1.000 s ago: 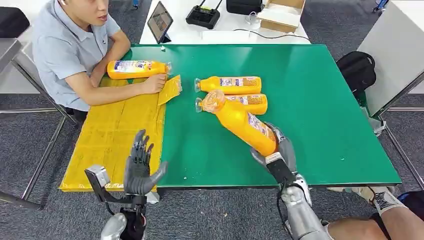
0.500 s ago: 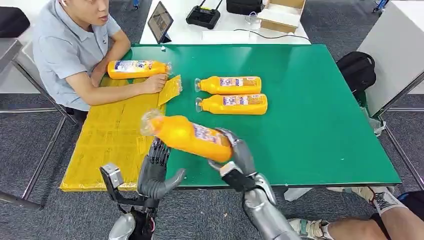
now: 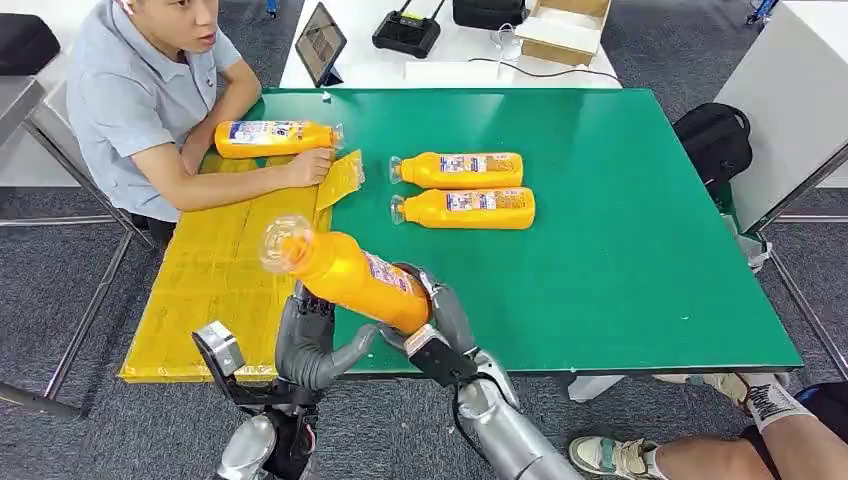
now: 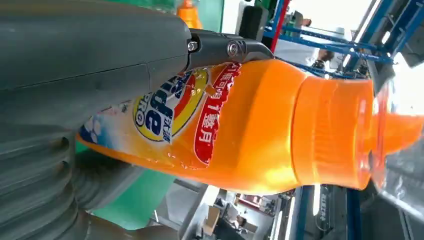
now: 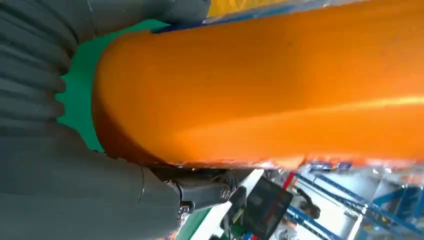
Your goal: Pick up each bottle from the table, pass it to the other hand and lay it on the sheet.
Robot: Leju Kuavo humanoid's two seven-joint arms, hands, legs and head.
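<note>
— If you count across the head view, how many bottles are there?

— Four, all orange. One bottle (image 3: pixel 350 278) is up in the air over the near edge of the green table (image 3: pixel 620 290). Two more (image 3: pixel 457 170) (image 3: pixel 465 208) lie side by side on the green, caps pointing toward the sheet. The fourth (image 3: pixel 275 138) lies at the far end of the yellow sheet (image 3: pixel 215 270), just beside a person's arm (image 3: pixel 235 180).

— How many sheets, and how many people?

— One sheet, spread over the left part of the table. One person sits at the far left corner, and another person's leg and shoe (image 3: pixel 610 457) show at the lower right.

— What is the right hand (image 3: pixel 440 315) doing?

— It grips the raised bottle round its base end, fingers wrapped close; the right wrist view shows a green gap between the bottle's base and the grey palm.

— And the left hand (image 3: pixel 310 340)?

— It sits right under the same bottle with its fingers raised behind it and the thumb (image 3: pixel 355 348) stretched out beneath. In the left wrist view a finger (image 4: pixel 220 47) lies across the label (image 4: pixel 170 107). It touches the bottle, but whether it has a real grip I cannot tell.

— How does the bottle lie?

— Tilted, cap end (image 3: pixel 283 243) higher and over the sheet, base lower in the right hand.
</note>
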